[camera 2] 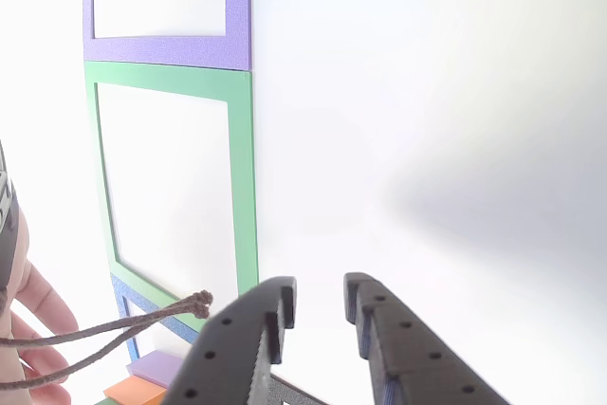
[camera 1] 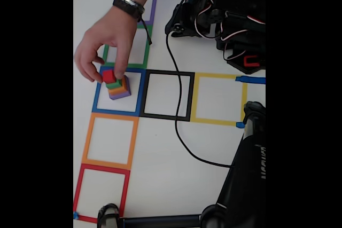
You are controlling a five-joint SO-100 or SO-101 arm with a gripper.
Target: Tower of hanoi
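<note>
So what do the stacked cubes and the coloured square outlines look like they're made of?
The cubes: probably foam or matte plastic, since the faces are flat in colour with no shine, though the material cannot be told for sure. The green square outline: thin flat tape or cut paper strips with a faintly grainy matte surface.

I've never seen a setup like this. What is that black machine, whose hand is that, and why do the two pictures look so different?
The black machine is a small robot arm. The fixed view looks down on a white table marked with coloured tape squares. A person's hand touches a stack of four cubes, red on top, then green, orange and purple, standing in the blue square. The other view seems to ride on the arm: its pincer appears at the bottom, fingers slightly apart, holding nothing. It also catches the green square and the stack's lower cubes.
</note>
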